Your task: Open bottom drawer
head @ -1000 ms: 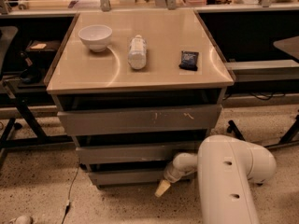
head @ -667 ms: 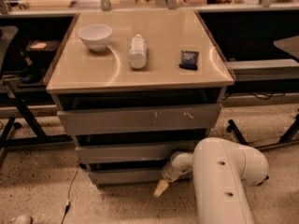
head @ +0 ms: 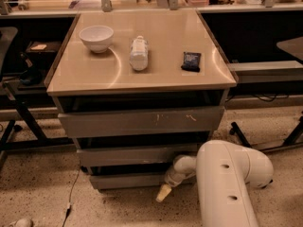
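1. Progress so far: basically none. The bottom drawer (head: 128, 179), down around 6 o'clock in your view, looks like it's pushed all the way in.
2. Your gripper (head: 163, 193) sits just below that front's lower edge, at about its 4 o'clock. Can't tell whether it's spread or closed, but it's not pinched on anything.
3. What's left: get a hold on that front, then do the whole pull.

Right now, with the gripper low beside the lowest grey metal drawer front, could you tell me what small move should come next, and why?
Probably nudge the gripper down over the edge of the lowest grey metal drawer front. Its pale tip hangs just below that front's right corner, the front has no handle, and the drawer looks not yet pulled out.
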You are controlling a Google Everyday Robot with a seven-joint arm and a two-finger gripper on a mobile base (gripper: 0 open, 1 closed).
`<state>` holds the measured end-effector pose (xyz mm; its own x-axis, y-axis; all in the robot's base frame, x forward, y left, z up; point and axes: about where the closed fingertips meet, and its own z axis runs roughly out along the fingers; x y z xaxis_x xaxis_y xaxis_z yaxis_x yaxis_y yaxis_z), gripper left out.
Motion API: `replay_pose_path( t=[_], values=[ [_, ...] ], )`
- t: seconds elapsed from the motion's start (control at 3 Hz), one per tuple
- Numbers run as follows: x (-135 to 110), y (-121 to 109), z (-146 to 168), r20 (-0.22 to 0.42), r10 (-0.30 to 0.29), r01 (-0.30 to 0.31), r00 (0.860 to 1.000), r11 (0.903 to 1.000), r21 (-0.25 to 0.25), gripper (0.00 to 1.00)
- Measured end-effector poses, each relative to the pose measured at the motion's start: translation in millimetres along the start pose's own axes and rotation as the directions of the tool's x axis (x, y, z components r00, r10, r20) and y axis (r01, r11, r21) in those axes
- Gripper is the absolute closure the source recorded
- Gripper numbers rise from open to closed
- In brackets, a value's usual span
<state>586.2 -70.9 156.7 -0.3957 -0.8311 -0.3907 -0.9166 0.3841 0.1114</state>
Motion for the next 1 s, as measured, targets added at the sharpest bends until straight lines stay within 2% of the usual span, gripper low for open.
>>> replay_pose_path(
  t=[0.33,0.67,1.0],
  values=[
    [-0.9,1.5,-4.0,0.000,0.003,-0.003,1.000,1.0000,-0.002,0.00],
    [13.4,27.0,-14.0,-0.030,0.034,-0.036,0.999,0.9975,-0.061,0.00],
    [12.6,26.6,-14.5,-0.030,0.034,-0.036,0.999,0.9975,-0.061,0.00]
  ],
)
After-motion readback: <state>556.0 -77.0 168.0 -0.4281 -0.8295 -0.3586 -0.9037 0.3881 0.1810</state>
